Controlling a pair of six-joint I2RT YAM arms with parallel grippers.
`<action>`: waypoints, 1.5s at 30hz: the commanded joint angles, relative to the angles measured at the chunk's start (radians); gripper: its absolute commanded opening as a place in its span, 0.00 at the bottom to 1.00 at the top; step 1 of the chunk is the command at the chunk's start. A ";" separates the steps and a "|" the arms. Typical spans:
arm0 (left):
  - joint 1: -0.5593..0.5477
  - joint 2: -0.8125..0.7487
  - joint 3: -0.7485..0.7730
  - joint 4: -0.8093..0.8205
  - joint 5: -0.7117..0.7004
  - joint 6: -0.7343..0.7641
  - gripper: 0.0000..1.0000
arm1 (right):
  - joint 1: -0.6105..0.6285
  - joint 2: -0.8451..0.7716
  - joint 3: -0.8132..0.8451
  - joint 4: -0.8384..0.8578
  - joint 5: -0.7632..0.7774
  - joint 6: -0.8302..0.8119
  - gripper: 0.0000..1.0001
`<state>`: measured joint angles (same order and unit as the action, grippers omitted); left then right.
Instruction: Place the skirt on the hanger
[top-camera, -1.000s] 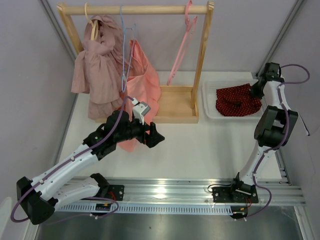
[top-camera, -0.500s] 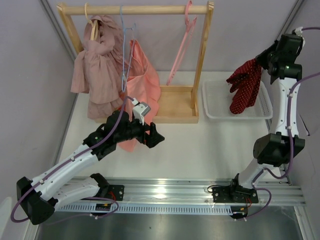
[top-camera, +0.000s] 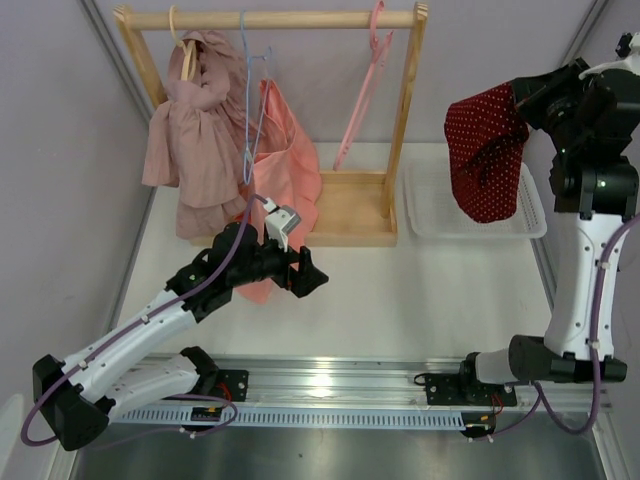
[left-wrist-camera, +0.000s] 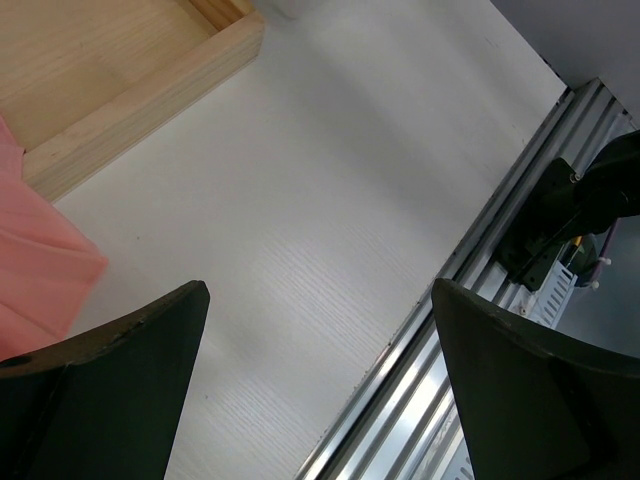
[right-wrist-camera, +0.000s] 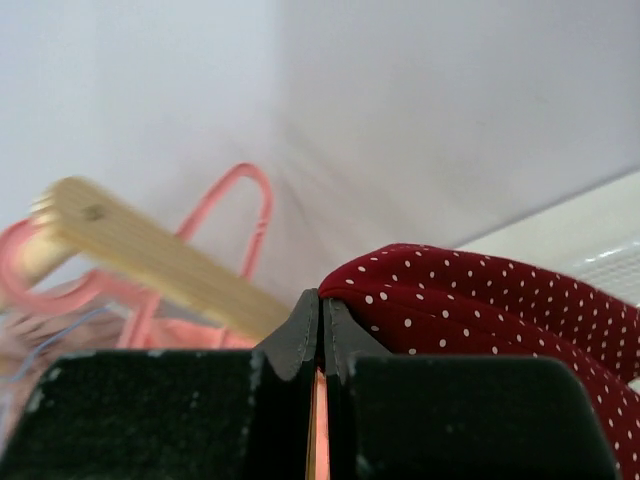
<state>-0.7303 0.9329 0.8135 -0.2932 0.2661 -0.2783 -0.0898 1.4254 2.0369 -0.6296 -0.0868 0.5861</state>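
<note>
The dark red polka-dot skirt (top-camera: 483, 160) hangs in the air from my right gripper (top-camera: 516, 98), which is shut on its upper edge, high above the white basket (top-camera: 432, 215). In the right wrist view the skirt (right-wrist-camera: 480, 300) drapes to the right of the closed fingertips (right-wrist-camera: 322, 308). The thin pink hanger (top-camera: 362, 88) hangs by its hook on the wooden rail at the right end, left of the skirt; it also shows in the right wrist view (right-wrist-camera: 230, 215). My left gripper (top-camera: 312, 276) is open and empty, low over the table in front of the rack.
A wooden rack (top-camera: 405, 110) stands at the back with a dusty-pink garment (top-camera: 190, 140) on a tan hanger and a salmon-pink garment (top-camera: 285, 160) on a light blue hanger (top-camera: 252, 100). Its wooden base tray (top-camera: 350, 215) lies beside the basket. Grey walls close both sides.
My right arm has lifted the skirt out of the white basket and raised it high, moving it a little toward the rack. The left arm has not moved.
</note>
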 joint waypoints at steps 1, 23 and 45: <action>-0.003 -0.022 0.000 0.046 -0.005 0.019 0.99 | 0.082 -0.100 0.003 0.058 -0.005 0.020 0.00; -0.023 -0.049 -0.183 0.449 0.065 -0.296 0.95 | 0.756 -0.384 -0.606 0.016 0.351 0.141 0.00; -0.132 0.219 -0.321 0.912 -0.038 -0.570 0.80 | 0.799 -0.350 -0.603 -0.005 0.340 0.138 0.00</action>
<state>-0.8555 1.1187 0.5266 0.4046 0.2043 -0.7052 0.7048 1.0836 1.4055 -0.6846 0.2394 0.7147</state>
